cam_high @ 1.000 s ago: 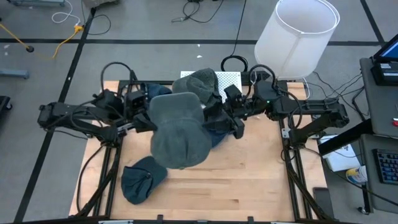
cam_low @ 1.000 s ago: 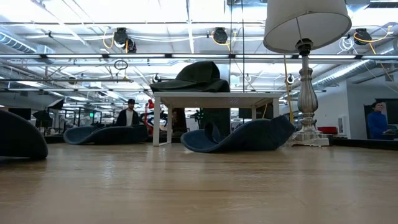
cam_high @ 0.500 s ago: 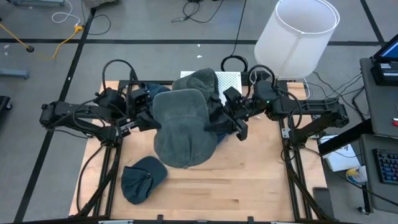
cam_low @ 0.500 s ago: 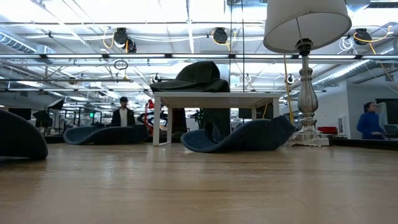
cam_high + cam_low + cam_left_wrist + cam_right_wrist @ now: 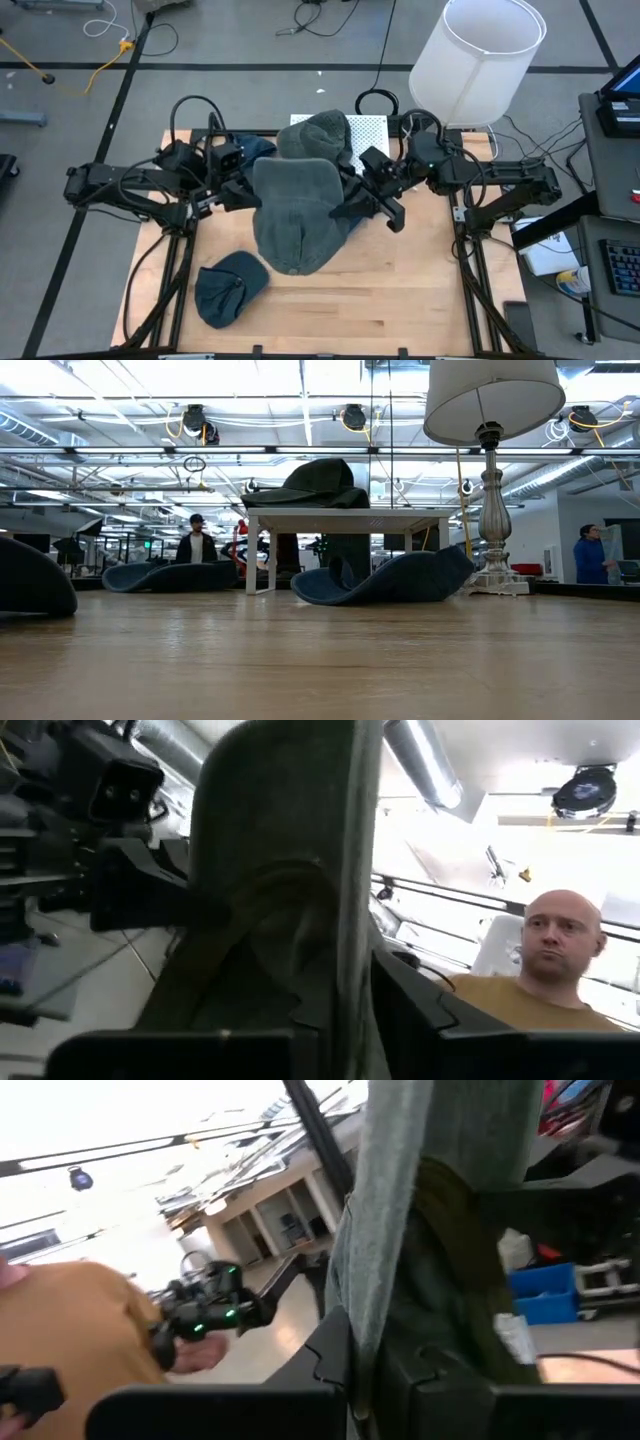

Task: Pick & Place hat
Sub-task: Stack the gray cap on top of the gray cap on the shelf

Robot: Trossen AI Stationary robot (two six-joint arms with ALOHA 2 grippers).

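A grey-green baseball cap [image 5: 295, 215] hangs above the table's middle, between both grippers. My left gripper [image 5: 245, 192] is opening at its left brim and my right gripper [image 5: 350, 200] is shut on its right edge. Each wrist view shows an edge of the hat, running up from between that arm's fingers, for the left gripper [image 5: 350, 1010] and the right gripper [image 5: 365, 1350]. A second grey hat [image 5: 320, 135] sits on a white stand [image 5: 365, 128] at the far edge. My left gripper has the hat's brim [image 5: 352, 975] between its slightly open fingers, coming level from the table's left. The hat is clear of the table. My right gripper pinches the hat's right edge, by the crown, between its two fingers, coming level from the table's right, and the crown sags between the two grippers.
Blue hats lie on the table: one near the front left [image 5: 230, 285], one at the far left [image 5: 250, 150], one under the held hat's right side [image 5: 350, 225]. A lamp with a white shade [image 5: 480, 55] stands at the far right corner. People stand in the room behind.
The held hat has kept much the same outline, shifting slightly right and toward the near edge. My right gripper has shifted slightly toward the near edge and turned a little at the hat's right edge.
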